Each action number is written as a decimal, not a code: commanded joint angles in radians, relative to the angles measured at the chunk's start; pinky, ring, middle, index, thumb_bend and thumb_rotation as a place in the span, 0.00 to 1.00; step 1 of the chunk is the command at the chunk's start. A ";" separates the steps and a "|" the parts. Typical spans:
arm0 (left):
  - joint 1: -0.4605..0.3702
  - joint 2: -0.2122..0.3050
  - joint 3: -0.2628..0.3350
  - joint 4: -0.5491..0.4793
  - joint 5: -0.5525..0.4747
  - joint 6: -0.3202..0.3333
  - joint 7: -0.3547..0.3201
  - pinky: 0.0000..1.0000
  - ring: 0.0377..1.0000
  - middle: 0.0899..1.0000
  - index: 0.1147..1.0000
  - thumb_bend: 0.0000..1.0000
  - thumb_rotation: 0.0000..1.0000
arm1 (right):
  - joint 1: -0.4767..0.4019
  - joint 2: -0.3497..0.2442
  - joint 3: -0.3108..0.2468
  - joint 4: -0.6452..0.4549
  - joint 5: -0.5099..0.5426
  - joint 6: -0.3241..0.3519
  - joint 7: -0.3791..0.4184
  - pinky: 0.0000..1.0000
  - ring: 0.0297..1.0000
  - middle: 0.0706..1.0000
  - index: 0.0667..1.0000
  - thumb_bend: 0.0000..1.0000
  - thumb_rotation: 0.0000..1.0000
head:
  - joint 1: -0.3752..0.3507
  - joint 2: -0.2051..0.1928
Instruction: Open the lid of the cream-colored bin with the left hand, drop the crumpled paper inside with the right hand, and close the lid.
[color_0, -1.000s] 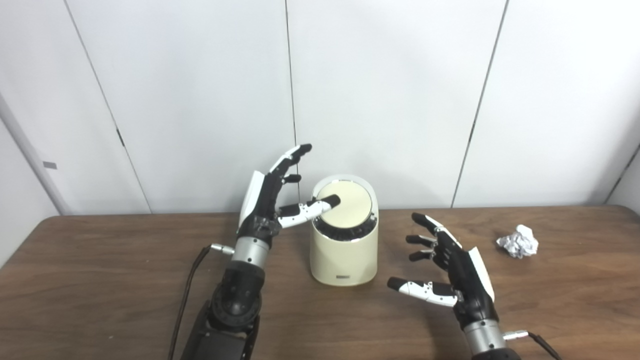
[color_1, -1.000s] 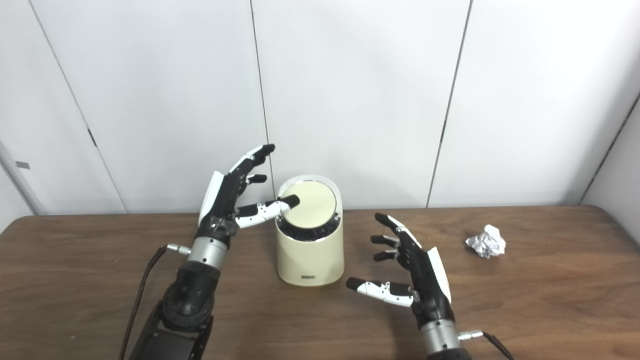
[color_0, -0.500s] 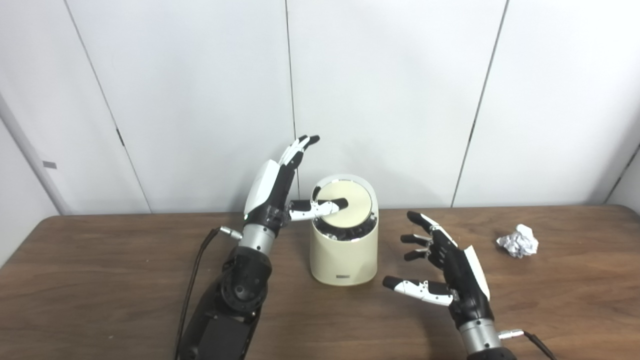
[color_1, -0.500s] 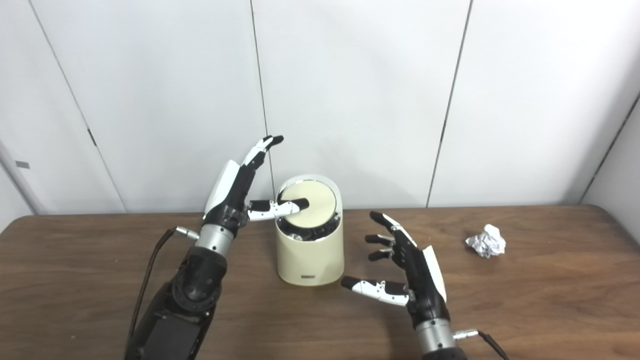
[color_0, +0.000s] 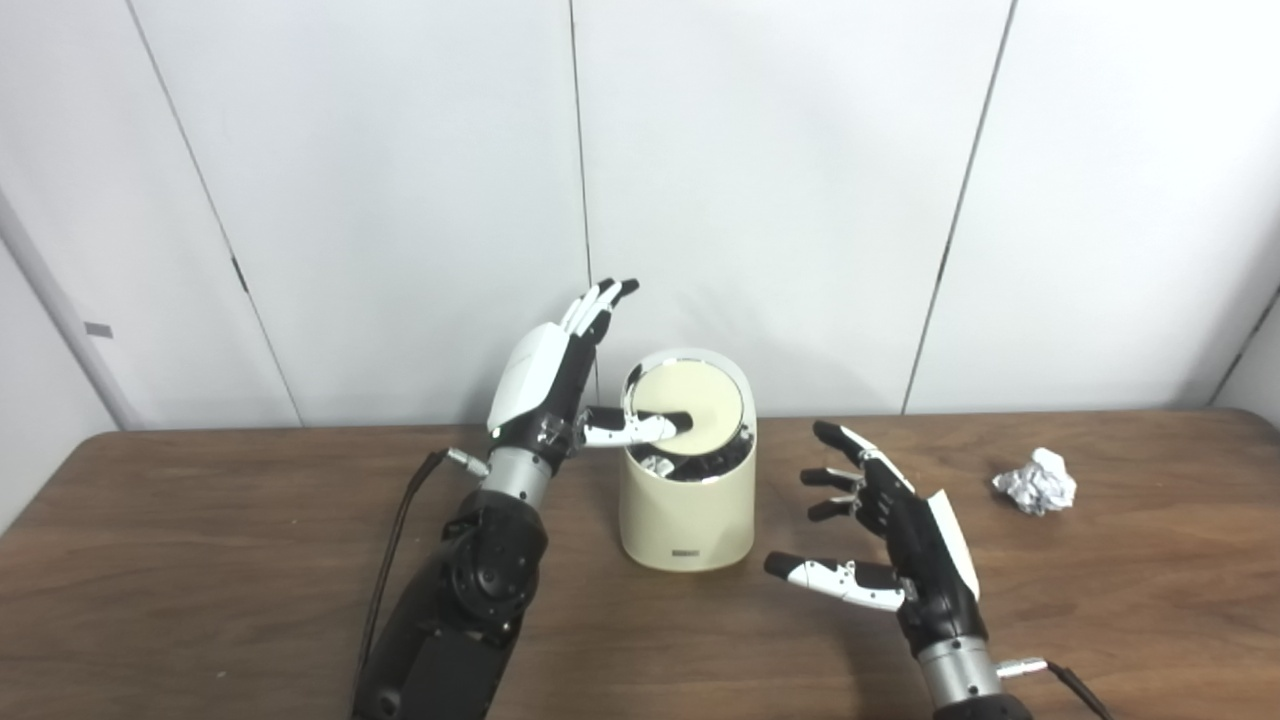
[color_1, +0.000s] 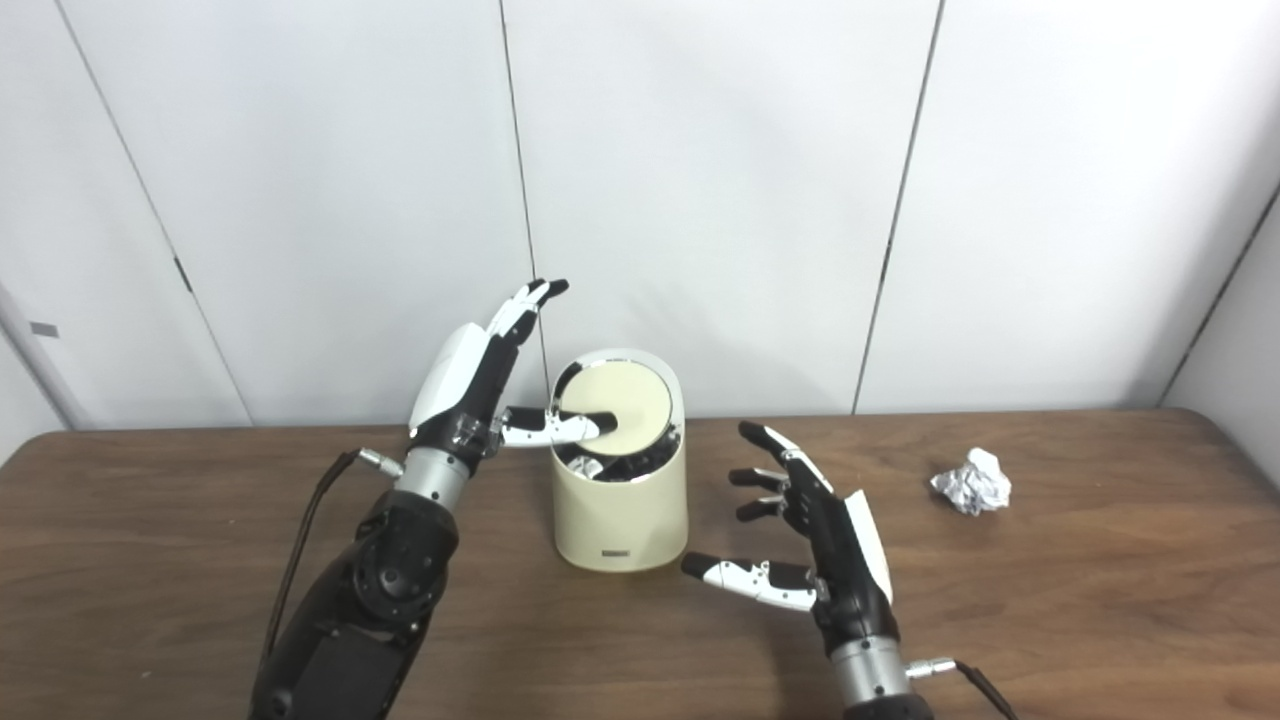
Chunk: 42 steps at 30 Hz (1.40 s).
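Pressing the lid (color_0: 693, 403) of the bin (color_0: 686, 510) with my spread left hand (color_0: 560, 385), I see the paper (color_0: 1036, 482) on the bench (color_0: 200, 560), right of my empty, spread right hand (color_0: 895, 545).

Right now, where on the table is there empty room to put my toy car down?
Bare wood lies left of the left hand, and between the right hand and the crumpled paper. The near right corner of the table is bare too. It is crowded around the cream bin, with a hand on each side.
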 joint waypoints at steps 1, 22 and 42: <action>-0.067 0.015 -0.002 -0.025 0.025 -0.006 0.015 0.92 1.00 1.00 1.00 0.91 0.21 | -0.043 0.005 0.000 -0.030 0.002 -0.024 -0.009 0.55 0.72 0.87 0.81 0.79 0.14 | -0.001 0.001; -0.088 0.044 -0.071 0.014 0.159 0.019 0.031 0.91 1.00 1.00 1.00 0.94 0.16 | -0.043 0.008 0.004 -0.042 -0.019 -0.025 -0.010 0.55 0.70 0.86 0.82 0.78 0.15 | -0.009 0.007; -0.139 0.110 -0.231 -0.018 0.395 0.127 -0.077 0.88 0.99 1.00 0.99 1.00 0.13 | -0.039 0.015 0.005 -0.060 -0.017 -0.008 -0.009 0.55 0.71 0.86 0.81 0.78 0.18 | -0.006 0.029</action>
